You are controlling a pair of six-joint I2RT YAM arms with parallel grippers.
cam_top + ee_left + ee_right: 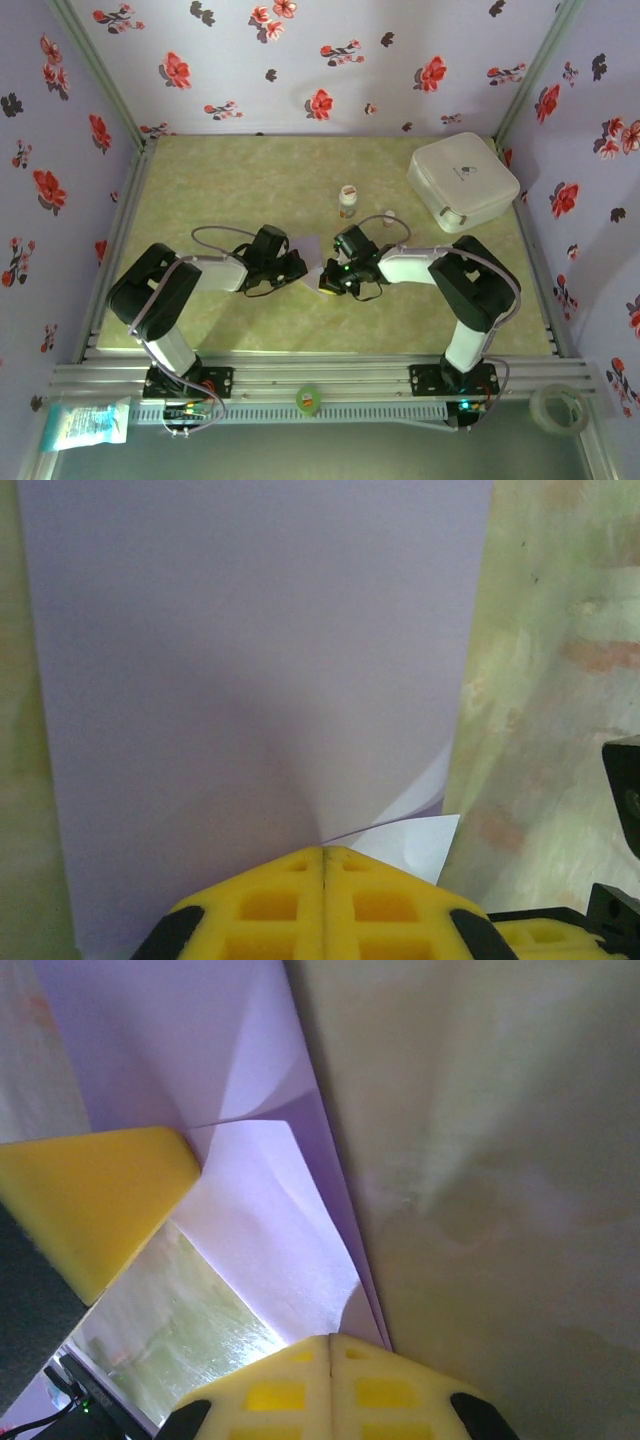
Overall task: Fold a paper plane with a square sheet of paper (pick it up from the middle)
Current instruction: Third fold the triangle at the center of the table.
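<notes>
Where the green table (250, 180) lies open between the two arms, the square sheet of paper (312, 247) is found near the centre, seen from above as a small pale lilac patch. In the left wrist view the sheet (250, 660) is shown as a broad, smooth lilac plane spread over the table, drawn into a shallow pucker at its near edge. There a second layer is curled up, and a paler corner is turned out to the right. In the right wrist view the paper (255, 1225) is seen doubled over, with a sharp straight edge along the table and creases meeting near its upper part. The left gripper (299, 267) (323, 858) is closed tight, and the near edge of the sheet is pinched in its seam. The right gripper (333, 277) (330, 1342) is likewise fully closed, with the paper's folded edge caught between its yellow fingers (400, 1390). The sheet is thus held from both sides, with the two grippers close together.
</notes>
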